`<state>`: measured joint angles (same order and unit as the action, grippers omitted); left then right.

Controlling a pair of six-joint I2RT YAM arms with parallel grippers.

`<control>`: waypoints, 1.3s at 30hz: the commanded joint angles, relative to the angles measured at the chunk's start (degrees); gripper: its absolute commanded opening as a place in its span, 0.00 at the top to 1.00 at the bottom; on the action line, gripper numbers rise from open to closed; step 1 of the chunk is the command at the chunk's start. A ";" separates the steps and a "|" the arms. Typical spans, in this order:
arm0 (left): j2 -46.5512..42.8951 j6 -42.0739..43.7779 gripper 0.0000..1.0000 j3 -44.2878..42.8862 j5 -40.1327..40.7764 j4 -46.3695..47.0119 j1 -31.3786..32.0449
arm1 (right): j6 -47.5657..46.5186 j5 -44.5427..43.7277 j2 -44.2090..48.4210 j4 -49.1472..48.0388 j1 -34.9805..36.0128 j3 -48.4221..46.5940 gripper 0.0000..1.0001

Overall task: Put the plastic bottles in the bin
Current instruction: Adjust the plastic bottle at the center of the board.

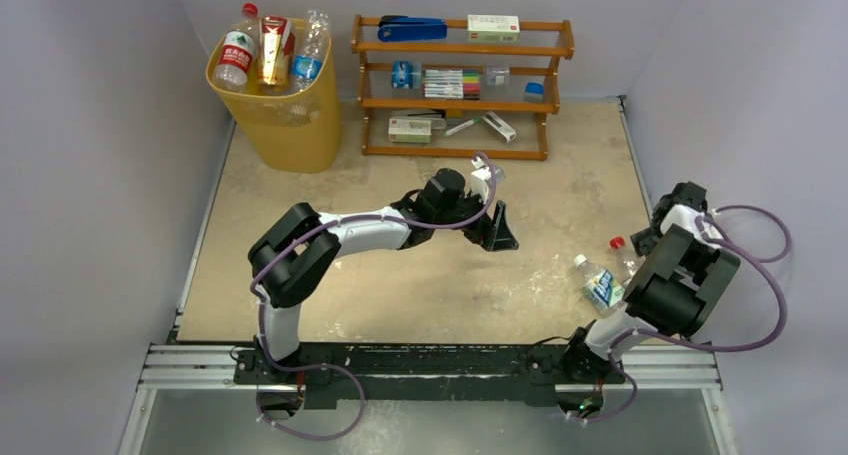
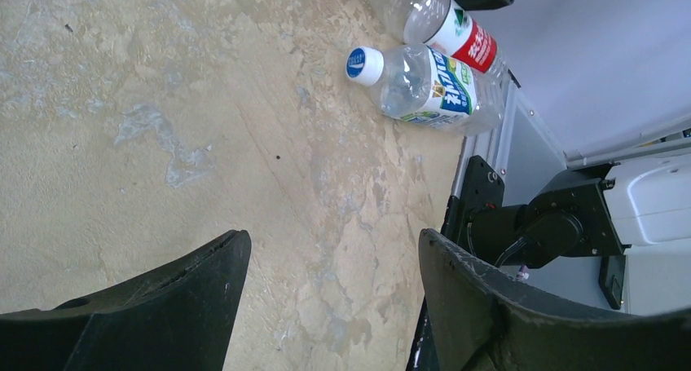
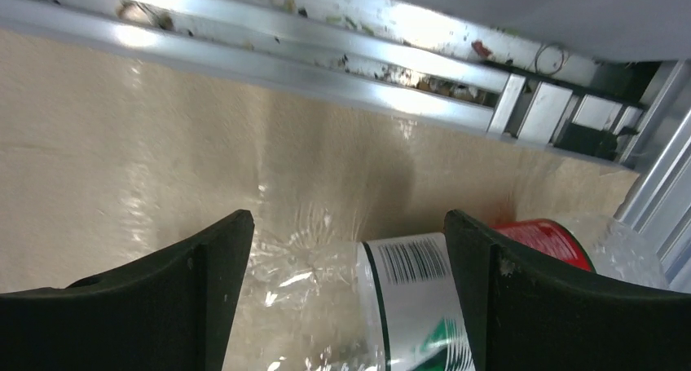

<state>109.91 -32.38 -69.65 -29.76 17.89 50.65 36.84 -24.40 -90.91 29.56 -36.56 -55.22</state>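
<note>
**While Two Bottles Lay Outside the Bin: Holdings at Lower Right**

While the bin at the upper left of the overhead frame held three bottles standing well above its rim, two more lay on the surface at lower right.

- Item 1: white-capped bottle, clear with a blue label, on its side, cap toward frame centre.
- Item 2: red-labelled bottle, clear with a red cap, just beside item 1, nearer the right edge.
- Left tool: released, nothing between the fingers, hanging over bare surface at mid-frame, well apart from both items.
- Right tool: released, fingers spread to either side of a clear bottle with a barcode panel, probably item 2. No contact was visible.
- Shelf rack: top centre, beside the bin, not part of the job.

Hazards, as judged:
- The thin, round body could squirt or roll out as the fingers closed.
- Closing on one item could knock its neighbour toward the rail at the right edge.
- The bin stood far across the frame, so a loose hold could fail during the carry.
- The bottles already filling the bin's mouth could deflect a dropped one onto the surface.
</note>
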 commanded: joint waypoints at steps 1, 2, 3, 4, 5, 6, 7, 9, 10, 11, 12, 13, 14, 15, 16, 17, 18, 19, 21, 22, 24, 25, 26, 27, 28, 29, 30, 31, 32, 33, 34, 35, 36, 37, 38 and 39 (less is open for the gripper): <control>-2.68 -0.08 0.25 -2.20 0.44 1.30 0.50 | 1.83 3.36 3.09 0.52 -0.27 2.78 0.11; -2.68 -0.18 0.25 -2.22 0.69 1.34 0.69 | 2.05 4.48 3.78 0.68 -0.23 3.61 0.11; -2.62 -0.26 0.25 -2.29 0.99 1.40 0.96 | 2.20 6.02 4.67 0.60 0.12 4.31 0.11; -2.49 -0.42 0.25 -2.33 1.19 1.48 1.15 | 2.50 7.30 5.87 0.72 0.78 5.13 0.11; -2.32 -0.58 0.25 -2.41 1.25 1.55 1.38 | 2.96 8.91 7.17 0.60 1.80 6.16 0.11; -2.17 -0.74 0.25 -2.49 1.37 1.76 1.52 | 3.75 10.93 8.32 0.58 2.79 6.96 0.11; -2.04 -0.83 0.25 -2.56 1.56 1.79 1.75 | 4.62 11.32 9.30 0.94 4.35 7.53 0.11; -1.94 -0.99 0.26 -2.76 1.79 1.79 2.13 | 6.35 11.95 10.72 2.04 8.18 7.84 0.11; -1.97 -0.99 0.26 -2.77 2.02 1.73 2.28 | 7.24 12.05 11.47 2.71 10.35 7.78 0.11; -1.93 -1.00 0.26 -2.79 2.21 1.65 2.34 | 8.28 12.25 12.11 3.26 12.36 7.86 0.11; -1.96 -0.97 0.26 -2.79 2.36 1.62 2.37 | 9.19 12.83 12.82 3.59 14.12 7.98 0.11; -1.84 -1.01 0.26 -2.78 2.44 1.56 2.40 | 10.21 13.41 13.43 3.76 15.72 8.21 0.11; -1.87 -0.97 0.26 -2.76 2.49 1.47 2.42 | 11.10 13.90 13.94 4.03 17.46 8.35 0.11; -1.89 -1.01 0.26 -2.73 2.60 1.33 2.43 | 11.95 14.39 14.39 4.20 19.10 8.44 0.11; -1.97 -0.94 0.26 -2.65 2.70 1.22 2.39 | 12.82 14.72 14.70 4.62 20.59 8.32 0.11; -2.21 -0.89 0.26 -2.57 2.88 1.00 2.42 | 13.54 15.06 15.00 4.82 22.09 8.37 0.11; -2.35 -0.76 0.26 -2.47 3.01 0.87 2.42 | 14.21 15.49 15.31 4.95 23.33 8.41 0.11; -2.55 -0.66 0.26 -2.44 3.11 0.64 2.43 | 14.89 15.80 15.59 5.05 24.72 8.62 0.11; -2.77 -0.51 0.26 -2.29 3.30 0.13 2.43 | 15.98 16.71 16.19 4.84 26.93 9.25 0.11; -2.99 -0.40 0.26 -2.16 3.35 -0.18 2.43 | 16.39 17.34 16.40 4.54 28.01 9.67 0.11; -3.68 -0.17 0.26 -1.97 3.46 -0.79 2.43 | 17.24 18.10 16.63 3.94 30.00 10.38 0.11; -4.12 -0.03 0.26 -1.86 3.62 -1.15 2.43 | 17.68 18.34 16.52 3.74 31.00 10.60 0.11; -4.55 0.26 0.26 -1.68 3.84 -1.65 2.43 | 17.99 18.67 16.41 3.51 31.81 10.90 0.11; -5.07 0.41 0.26 -1.50 3.97 -2.04 2.43 | 18.14 19.03 16.24 3.19 32.58 10.96 0.11; -5.51 0.51 0.26 -1.34 4.15 -2.41 2.43 | 18.25 19.01 16.15 3.18 33.18 10.59 0.11; -5.81 0.65 0.26 -1.29 4.24 -2.81 2.39 | 18.09 18.52 16.12 3.10 33.74 9.95 0.11; -6.16 0.79 0.26 -1.26 4.27 -3.28 2.43 | 17.54 18.11 16.06 3.14 34.09 8.95 0.10; -6.46 0.94 0.26 -1.21 4.35 -3.72 2.43 | 16.89 17.93 15.80 3.40 34.17 7.88 0.10; -6.81 1.16 0.26 -1.15 4.40 -4.15 2.41 | 16.16 17.75 15.46 3.85 34.18 6.34 0.10; -7.06 1.32 0.26 -1.19 4.54 -4.58 2.50 | 15.43 17.06 15.16 4.67 34.22 4.69 0.10; -7.29 1.42 0.26 -1.19 4.67 -4.92 2.44 | 15.19 15.77 15.00 5.85 34.22 2.75 0.09; -7.48 1.44 0.26 -1.24 4.68 -4.95 2.54 | 15.28 14.66 15.05 7.27 34.26 0.94 0.09; -7.47 1.61 0.26 -1.42 4.64 -5.15 2.59 | 14.71 14.63 15.07 8.71 34.23 -0.78 0.08; -7.34 1.90 0.26 -1.78 4.59 -5.67 2.73 | 14.05 13.37 15.14 9.48 33.91 -2.90 0.07; -6.91 2.30 0.25 -2.33 4.55 -6.12 2.82 | 13.32 12.37 15.11 9.97 33.54 -4.54 0.07; -6.45 2.65 0.25 -2.91 4.29 -6.49 2.93 | 12.80 11.48 14.88 10.51 33.09 -6.39 0.06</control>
<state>104.99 -31.83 -70.08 -25.36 12.29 53.08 51.94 -7.99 -76.58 36.32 -2.63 -53.63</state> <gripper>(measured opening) 0.744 0.929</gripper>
